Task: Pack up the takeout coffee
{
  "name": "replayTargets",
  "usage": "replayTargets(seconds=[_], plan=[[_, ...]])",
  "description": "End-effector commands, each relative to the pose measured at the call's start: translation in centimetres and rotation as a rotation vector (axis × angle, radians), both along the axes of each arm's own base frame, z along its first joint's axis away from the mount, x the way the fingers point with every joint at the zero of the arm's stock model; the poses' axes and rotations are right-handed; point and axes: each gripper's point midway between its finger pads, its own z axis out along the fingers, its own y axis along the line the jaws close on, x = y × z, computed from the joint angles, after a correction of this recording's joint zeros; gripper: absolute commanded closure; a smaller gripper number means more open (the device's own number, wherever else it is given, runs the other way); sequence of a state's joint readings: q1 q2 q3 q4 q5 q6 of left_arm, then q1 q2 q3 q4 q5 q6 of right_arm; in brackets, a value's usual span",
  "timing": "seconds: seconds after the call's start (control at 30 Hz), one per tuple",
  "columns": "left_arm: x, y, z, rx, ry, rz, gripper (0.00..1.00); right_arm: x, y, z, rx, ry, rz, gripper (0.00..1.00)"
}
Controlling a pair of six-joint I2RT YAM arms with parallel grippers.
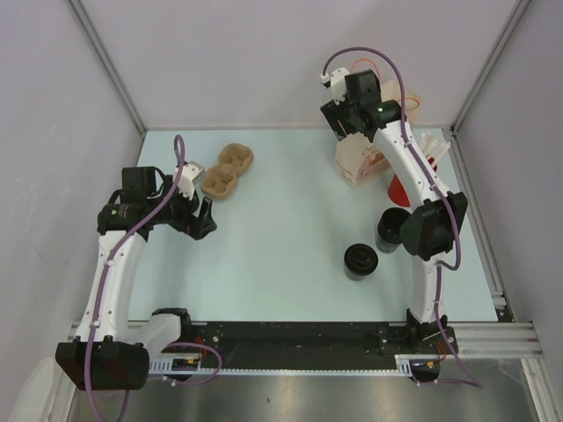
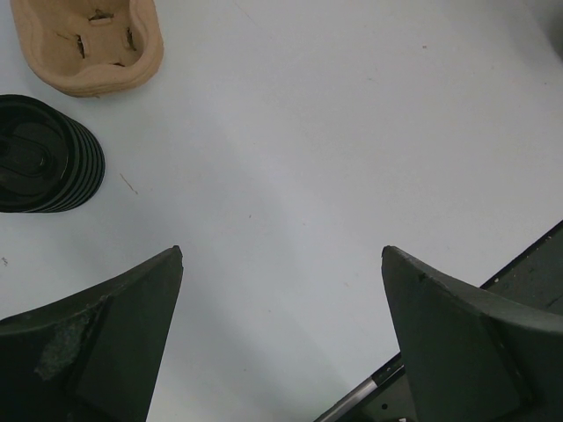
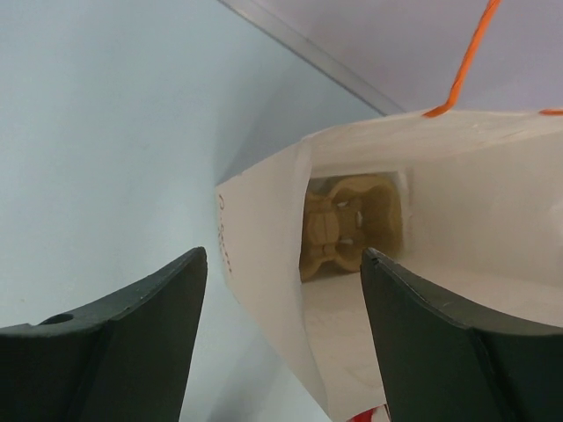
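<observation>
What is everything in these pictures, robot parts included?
takeout coffee: one, black, short, table's middle right.
taller cup: one, black, beside it, partly behind the right arm.
cup carrier: one, tan, far left-centre of table.
ribbed lidded cup: one, black, beside the cup carrier; left wrist view only.
second carrier: one, tan, inside the bag.
paper bag: one, white, orange handles, far right, open.
red cup: one, holding white sticks, right of the bag.
table: one, pale blue.
left gripper: one, black, open, over bare table.
right gripper: one, black, open, at the bag's mouth.
</observation>
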State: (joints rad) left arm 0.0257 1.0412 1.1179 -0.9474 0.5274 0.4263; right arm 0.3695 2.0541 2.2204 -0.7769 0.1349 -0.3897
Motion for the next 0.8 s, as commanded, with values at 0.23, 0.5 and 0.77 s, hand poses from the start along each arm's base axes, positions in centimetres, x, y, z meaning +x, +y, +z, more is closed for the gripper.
replayTargets(seconds=[0.23, 0.5, 0.77], plan=[[0.3, 0.0, 0.5, -0.021, -0.028, 0.010, 0.01, -0.6, -1.2, -0.7, 0.020, 0.103, -0.032, 0.37], [0.3, 0.0, 0.3, -0.021, -0.018, 0.010, 0.01, -1.1, -1.0, -1.3, 0.030, 0.147, -0.009, 0.65], [0.4, 0.0, 0.4, -0.022, -0.021, 0.011, 0.01, -2.0, 0.3, -0.9, 0.090, 0.176, 0.049, 0.92]])
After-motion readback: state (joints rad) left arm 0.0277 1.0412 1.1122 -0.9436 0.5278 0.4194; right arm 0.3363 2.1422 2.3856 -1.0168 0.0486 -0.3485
